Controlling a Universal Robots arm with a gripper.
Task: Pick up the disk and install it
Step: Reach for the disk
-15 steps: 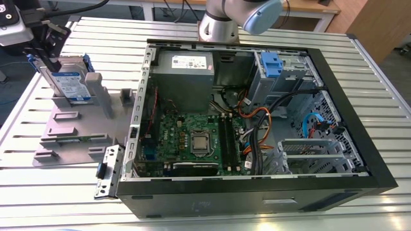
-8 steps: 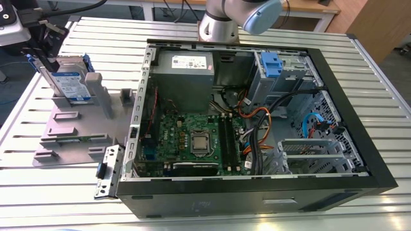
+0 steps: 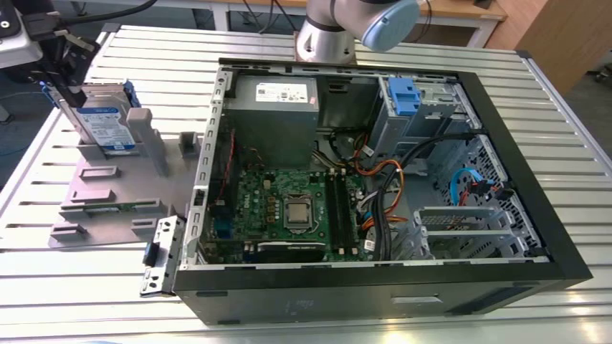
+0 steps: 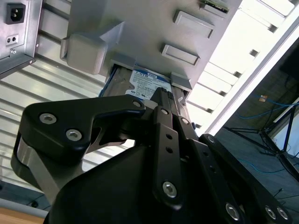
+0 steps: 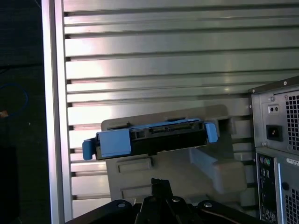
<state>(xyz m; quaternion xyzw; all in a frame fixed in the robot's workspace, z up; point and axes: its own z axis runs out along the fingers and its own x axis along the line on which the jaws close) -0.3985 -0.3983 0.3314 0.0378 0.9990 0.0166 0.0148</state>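
Observation:
The disk (image 3: 103,123) stands on edge in a grey holder (image 3: 115,190) at the exterior view's left, on the slatted metal table. Its white-and-blue label faces the camera and a blue carrier frame wraps its edges. My gripper (image 3: 59,68) hangs just above and beside the disk's upper corner. In the second wrist view the gripper (image 4: 161,100) reaches right up to the labelled face of the disk (image 4: 148,84). The first wrist view has the disk (image 5: 154,137) edge-on with blue tabs at both ends, and the gripper (image 5: 161,186) a short way off its middle.
An open computer case (image 3: 535,236) lies on its side in the middle of the table, motherboard and cables exposed. A drive bay holding a blue carrier (image 3: 402,97) sits at its far corner. A loose metal bracket (image 3: 160,258) lies by the case's near left corner.

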